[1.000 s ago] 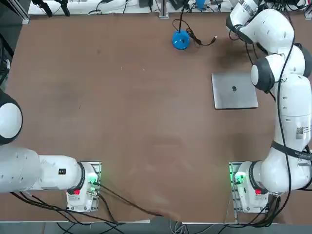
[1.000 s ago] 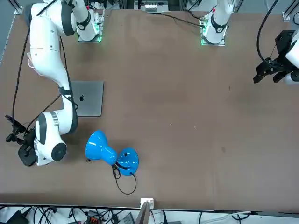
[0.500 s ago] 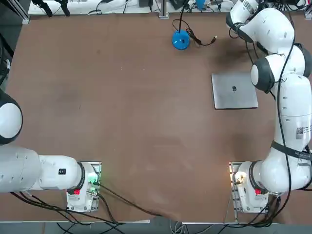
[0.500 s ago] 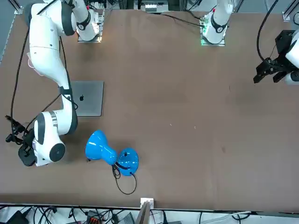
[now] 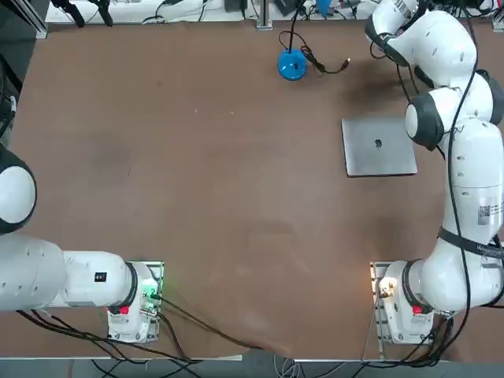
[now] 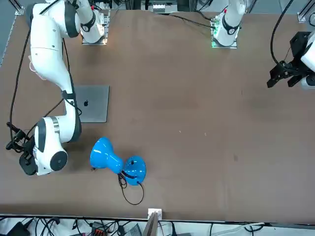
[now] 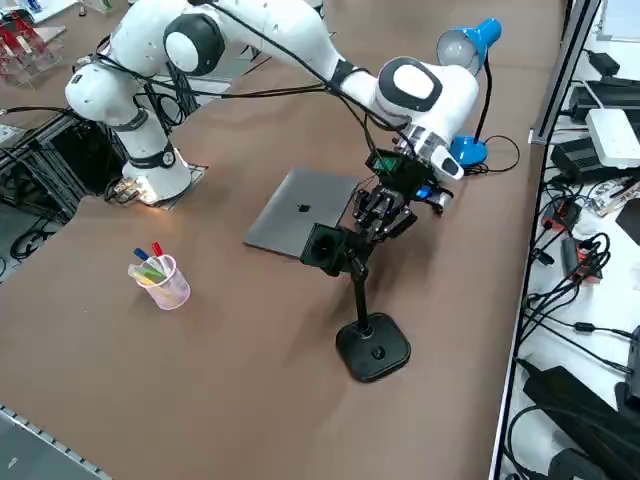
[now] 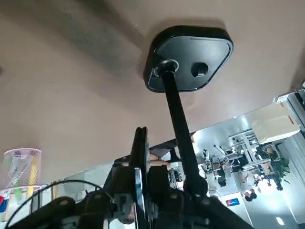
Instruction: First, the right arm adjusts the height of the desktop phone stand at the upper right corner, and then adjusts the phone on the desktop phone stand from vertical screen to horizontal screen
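Likely stiff, bottom-heavy desktop phone stand; best taken by slim pole. Right gripper beside pole (pressed together, pinch unclear).

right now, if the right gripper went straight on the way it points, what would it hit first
Probably the black square head at the top of the phone stand, which looks right in front of the right gripper; the exact gap is hard to judge.
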Action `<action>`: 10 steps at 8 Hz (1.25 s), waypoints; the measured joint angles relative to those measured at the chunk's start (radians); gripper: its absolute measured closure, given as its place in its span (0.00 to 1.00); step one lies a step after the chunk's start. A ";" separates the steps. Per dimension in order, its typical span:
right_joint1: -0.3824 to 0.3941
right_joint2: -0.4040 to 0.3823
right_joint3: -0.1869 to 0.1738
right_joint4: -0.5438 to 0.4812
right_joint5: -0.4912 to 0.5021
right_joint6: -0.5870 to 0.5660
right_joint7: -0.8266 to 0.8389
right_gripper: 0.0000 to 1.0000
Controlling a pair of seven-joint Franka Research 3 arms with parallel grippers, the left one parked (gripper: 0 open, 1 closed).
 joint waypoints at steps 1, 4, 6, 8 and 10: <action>0.000 -0.003 0.000 0.002 0.003 -0.006 -0.002 0.82; 0.000 -0.012 0.000 0.010 0.008 -0.018 -0.023 0.82; 0.000 -0.016 0.000 0.012 0.010 -0.026 -0.029 0.82; 0.000 -0.025 0.000 0.012 0.012 -0.028 -0.034 0.82; -0.001 -0.034 0.000 0.012 0.015 -0.032 -0.045 0.82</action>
